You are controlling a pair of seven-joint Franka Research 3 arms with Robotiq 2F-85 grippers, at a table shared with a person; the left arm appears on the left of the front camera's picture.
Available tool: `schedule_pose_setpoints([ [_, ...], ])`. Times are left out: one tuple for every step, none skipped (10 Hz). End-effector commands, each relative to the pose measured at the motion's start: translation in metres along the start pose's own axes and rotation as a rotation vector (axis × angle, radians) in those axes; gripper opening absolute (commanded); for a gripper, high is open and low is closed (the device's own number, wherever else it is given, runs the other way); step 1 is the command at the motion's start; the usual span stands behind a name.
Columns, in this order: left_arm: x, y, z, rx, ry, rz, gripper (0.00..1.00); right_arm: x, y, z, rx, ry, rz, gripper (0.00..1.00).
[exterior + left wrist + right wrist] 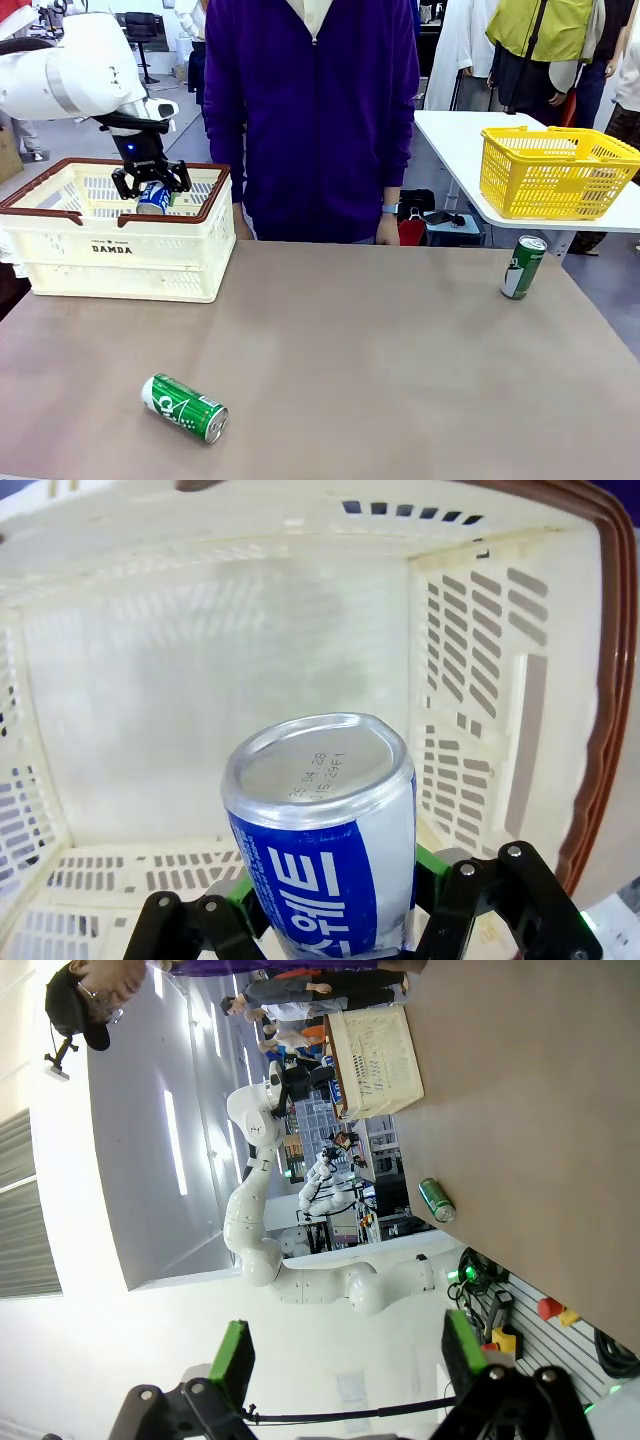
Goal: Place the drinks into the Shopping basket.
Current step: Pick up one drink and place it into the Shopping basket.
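Observation:
My left gripper [151, 186] is shut on a blue drink can [154, 198] with white lettering, held just above the inside of the cream Shopping basket [120, 255] at the table's left. In the left wrist view the blue can [325, 860] points its silver end at the basket's bare floor [190, 680], between my green pads [432, 865]. A green can [184, 407] lies on its side near the front edge. Another green can [523, 267] stands upright at the far right. My right gripper [345, 1355] is open, with nothing between its fingers, and the lying green can [436, 1200] is far off.
A person in a purple jacket [315, 120] stands at the far side, just right of the basket. A bright yellow mesh basket [555, 170] sits on a separate white table at the back right. Brown table surface [380, 350] lies open between the cans.

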State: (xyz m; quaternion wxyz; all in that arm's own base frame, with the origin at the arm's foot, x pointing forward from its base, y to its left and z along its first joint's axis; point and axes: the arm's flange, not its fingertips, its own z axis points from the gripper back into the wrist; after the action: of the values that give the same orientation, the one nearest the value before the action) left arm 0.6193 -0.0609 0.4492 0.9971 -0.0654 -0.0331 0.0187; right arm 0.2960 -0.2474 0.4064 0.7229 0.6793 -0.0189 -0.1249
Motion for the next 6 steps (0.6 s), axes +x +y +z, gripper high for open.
schedule_pose_setpoints([
  [0.007,-0.008,-0.014,0.017,-0.043,-0.042,0.00,-0.001,0.002,0.000,-0.008,-0.002,0.002,1.00],
  [0.009,-0.011,-0.021,0.015,-0.022,-0.051,0.00,-0.001,0.002,0.000,-0.008,-0.002,0.002,1.00],
  [0.009,-0.015,-0.026,0.024,0.009,-0.062,0.00,-0.001,0.002,0.000,-0.008,-0.002,0.002,1.00],
  [0.011,-0.020,-0.034,0.062,0.027,-0.050,0.00,-0.001,0.002,0.000,-0.008,-0.002,0.002,1.00],
  [0.014,-0.025,-0.041,0.061,0.054,-0.060,0.00,-0.001,0.002,0.000,-0.008,-0.002,0.002,1.00],
  [0.016,-0.028,-0.045,0.068,0.064,-0.061,0.00,-0.001,0.002,0.000,-0.008,-0.002,0.002,1.00],
])
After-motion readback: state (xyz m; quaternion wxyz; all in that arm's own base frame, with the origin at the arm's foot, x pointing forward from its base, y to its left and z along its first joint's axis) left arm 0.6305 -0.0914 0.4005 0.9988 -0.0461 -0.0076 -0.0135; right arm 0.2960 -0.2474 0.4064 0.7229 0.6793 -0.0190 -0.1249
